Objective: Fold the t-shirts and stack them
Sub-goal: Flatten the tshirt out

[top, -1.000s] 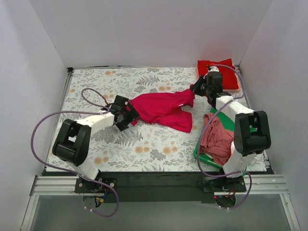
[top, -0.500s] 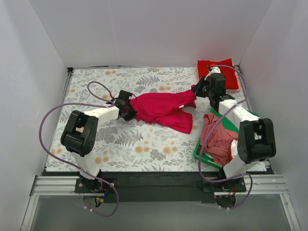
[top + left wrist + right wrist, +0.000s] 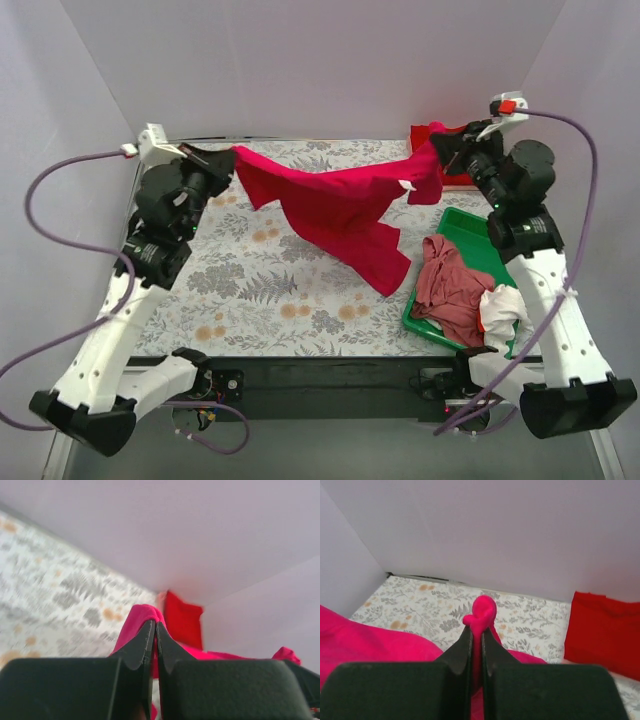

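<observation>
My left gripper (image 3: 155,625) and right gripper (image 3: 476,630) are matte black. The magenta-crimson tee (image 3: 340,205) is one plain colour throughout, with no print. The red tee (image 3: 600,625) is brighter and also plain. The tablecloth (image 3: 270,290) is white, patterned with grey fern leaves and small orange blossoms. The tray (image 3: 478,245) is green. Of the cloth in it, the dusty-pink tee (image 3: 450,290) is muted and the white tee (image 3: 500,305) is plain.

You are looking down at a table (image 3: 300,300) wearing a grey floral cloth with orange blooms. Plain white walls (image 3: 320,70) are boxing it in on three sides, and soft, even light is falling across everything.
</observation>
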`<action>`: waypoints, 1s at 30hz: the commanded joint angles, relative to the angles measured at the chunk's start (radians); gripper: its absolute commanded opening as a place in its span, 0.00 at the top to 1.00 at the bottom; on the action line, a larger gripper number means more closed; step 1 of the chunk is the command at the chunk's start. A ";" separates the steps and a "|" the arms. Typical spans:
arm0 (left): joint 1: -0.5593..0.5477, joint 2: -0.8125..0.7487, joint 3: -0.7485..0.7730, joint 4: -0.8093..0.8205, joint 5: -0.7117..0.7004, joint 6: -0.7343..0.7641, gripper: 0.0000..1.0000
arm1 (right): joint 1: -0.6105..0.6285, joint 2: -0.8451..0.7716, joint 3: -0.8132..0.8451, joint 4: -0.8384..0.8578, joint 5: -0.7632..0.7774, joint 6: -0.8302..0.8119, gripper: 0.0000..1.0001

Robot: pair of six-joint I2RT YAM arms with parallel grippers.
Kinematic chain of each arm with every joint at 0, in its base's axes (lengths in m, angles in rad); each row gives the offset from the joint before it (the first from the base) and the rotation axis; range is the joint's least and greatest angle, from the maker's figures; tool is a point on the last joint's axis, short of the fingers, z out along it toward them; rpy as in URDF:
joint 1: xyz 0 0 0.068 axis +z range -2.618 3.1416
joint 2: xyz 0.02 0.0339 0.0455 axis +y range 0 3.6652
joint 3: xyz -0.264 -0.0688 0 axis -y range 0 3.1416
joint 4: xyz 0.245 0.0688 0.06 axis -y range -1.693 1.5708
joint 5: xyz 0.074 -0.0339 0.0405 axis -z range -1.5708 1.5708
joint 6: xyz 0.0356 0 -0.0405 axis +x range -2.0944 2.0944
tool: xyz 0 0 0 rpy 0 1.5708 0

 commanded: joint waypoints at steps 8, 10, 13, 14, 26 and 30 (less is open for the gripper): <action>-0.002 -0.089 0.441 -0.074 0.051 0.196 1.00 | -0.007 -0.125 0.460 -0.216 -0.099 -0.025 0.99; -0.002 -0.073 0.533 -0.087 0.066 0.219 1.00 | -0.007 -0.128 0.531 -0.219 -0.113 -0.017 0.99; -0.002 -0.036 0.634 -0.098 0.095 0.248 1.00 | -0.005 -0.110 0.608 -0.220 -0.112 0.010 0.99; -0.002 -0.024 0.651 -0.098 0.100 0.255 1.00 | -0.007 -0.102 0.626 -0.222 -0.116 0.016 0.99; 0.000 0.238 0.720 -0.065 -0.155 0.406 1.00 | -0.007 0.166 0.734 -0.165 -0.181 0.026 0.99; 0.079 0.418 0.861 -0.073 -0.106 0.392 1.00 | -0.007 0.298 0.786 -0.131 -0.156 0.003 0.99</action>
